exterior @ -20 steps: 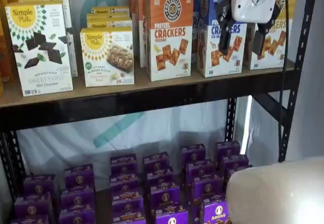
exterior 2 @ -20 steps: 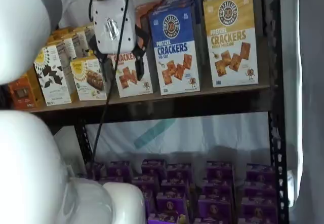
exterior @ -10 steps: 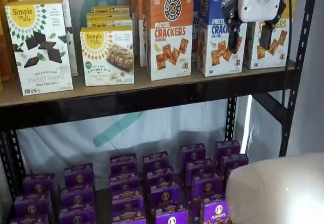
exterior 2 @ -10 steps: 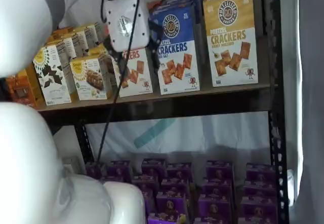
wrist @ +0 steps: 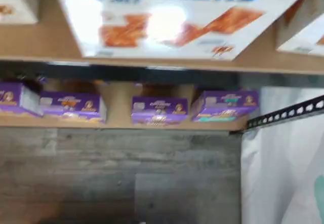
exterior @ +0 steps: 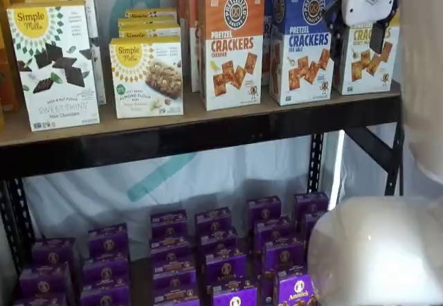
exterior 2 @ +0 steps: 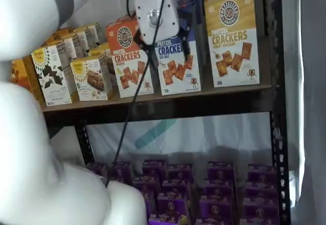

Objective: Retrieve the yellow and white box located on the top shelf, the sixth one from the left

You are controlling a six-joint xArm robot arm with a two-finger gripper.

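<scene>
The yellow and white box [exterior: 365, 62] stands at the right end of the top shelf [exterior: 208, 120], partly hidden behind my gripper [exterior: 358, 41]. In both shelf views the gripper's white body hangs from above; here its two black fingers stand apart, open and empty, in front of the box's upper half. In a shelf view the box [exterior 2: 232, 36] shows whole, and the gripper [exterior 2: 163, 41] overlaps the blue-topped carton [exterior 2: 178, 64] to its left. The wrist view shows the blue-lettered carton [wrist: 177, 11] on the tan board [wrist: 152, 62].
An orange-topped cracker carton [exterior: 232, 43] and a blue-topped one [exterior: 301, 46] stand left of the target. Simple Mills boxes [exterior: 52, 64] fill the shelf's left. Purple boxes [exterior: 208, 250] sit on the lower level. A black upright [exterior 2: 270, 57] flanks the target. My white arm [exterior: 377, 250] fills the foreground.
The gripper has moved right along the top shelf, from in front of the blue-topped carton to in front of the yellow and white box. Fingers stay apart.
</scene>
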